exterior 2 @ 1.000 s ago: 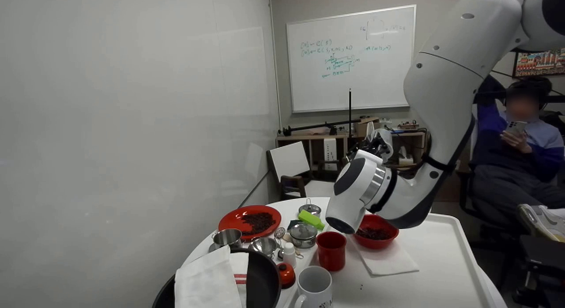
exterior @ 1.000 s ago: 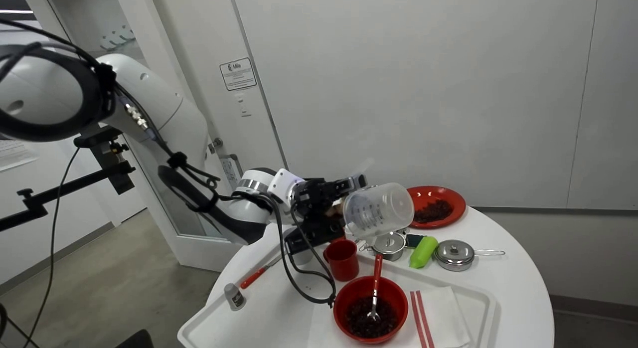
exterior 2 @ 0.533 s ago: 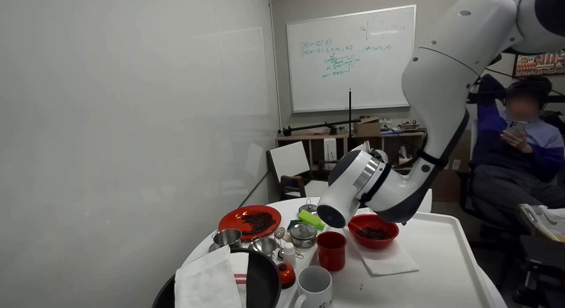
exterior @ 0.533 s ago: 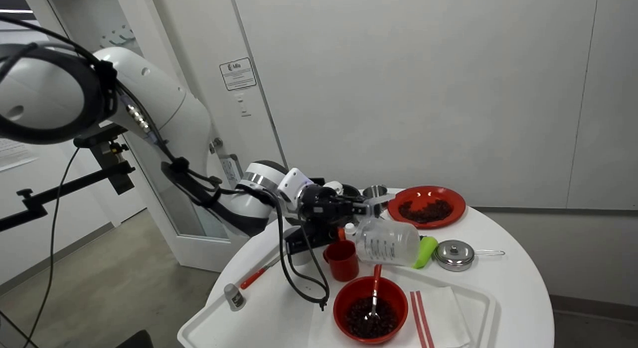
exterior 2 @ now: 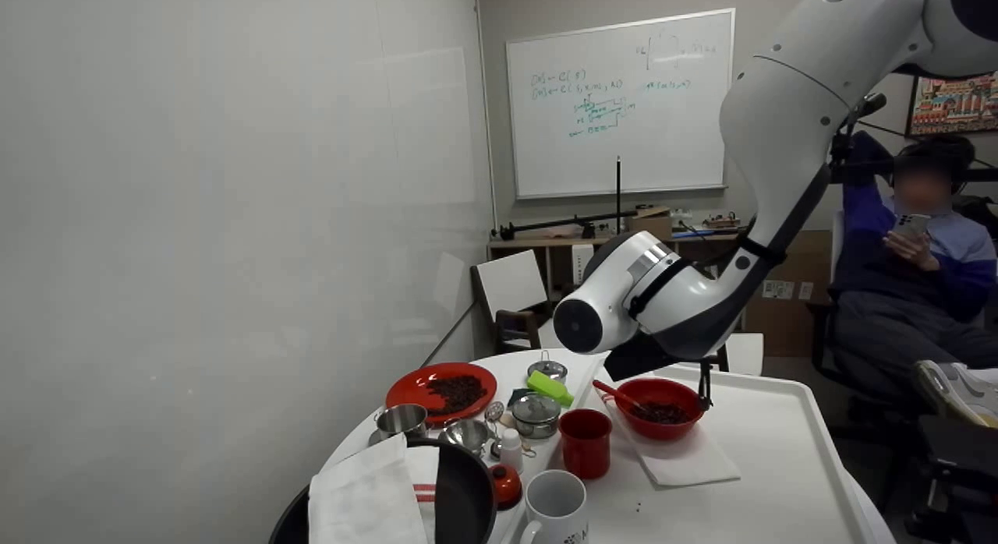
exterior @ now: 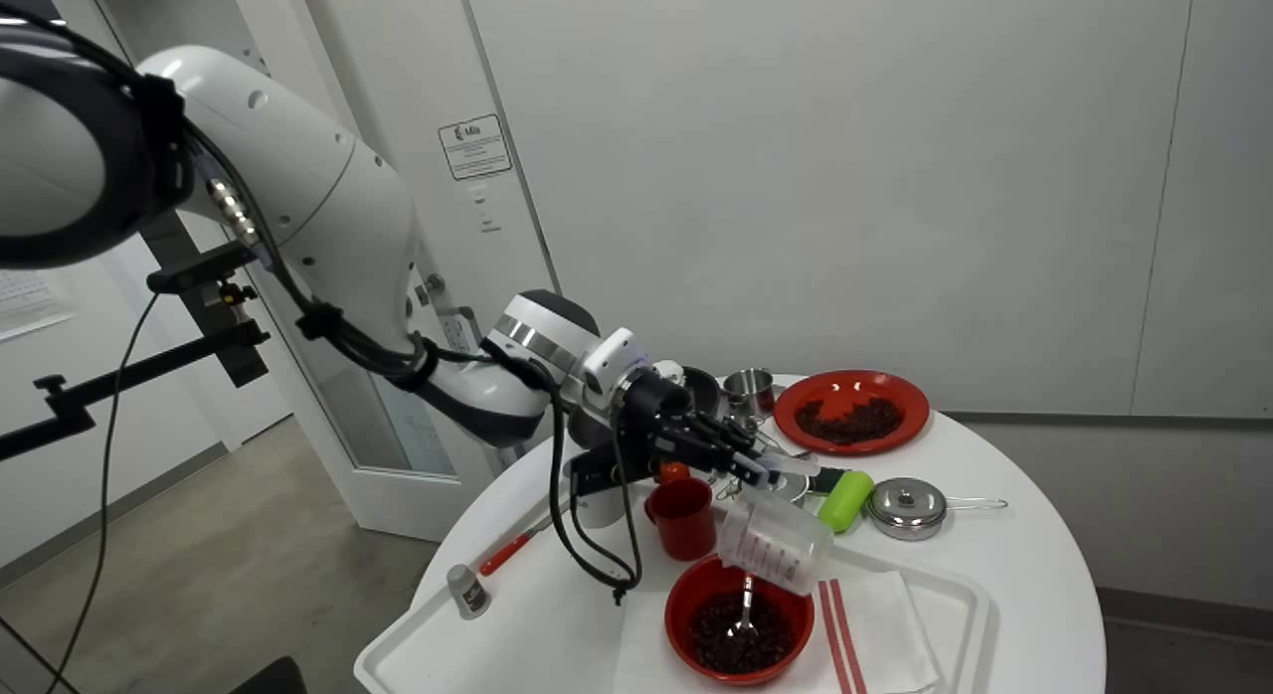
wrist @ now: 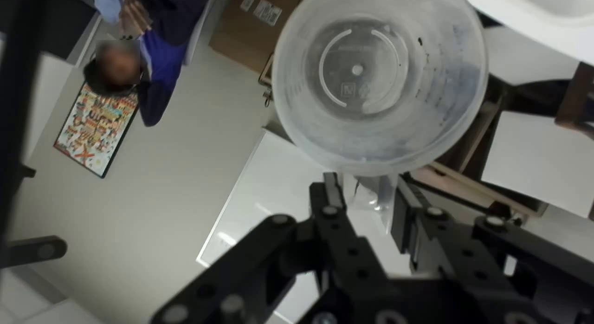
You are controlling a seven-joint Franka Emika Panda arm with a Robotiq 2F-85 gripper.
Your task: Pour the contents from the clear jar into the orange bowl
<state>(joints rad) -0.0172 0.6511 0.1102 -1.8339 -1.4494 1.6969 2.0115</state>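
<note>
- One claw (wrist: 370, 194) grips the clear jar (exterior: 776, 543) by its handle (wrist: 364, 201).
- Jar is tilted, overlapping the orange-red bowl (exterior: 701, 587) in an exterior view; contact unclear.
- Bowl holds dark pieces (exterior: 731, 649).

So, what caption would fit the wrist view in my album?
The end effector grips a clear jar by its handle, with a person and a colourful picture beyond.

Soft light streaks the whiteboard (wrist: 278, 194) with glare; the fingers (wrist: 325, 198) look slightly blurred.
</note>
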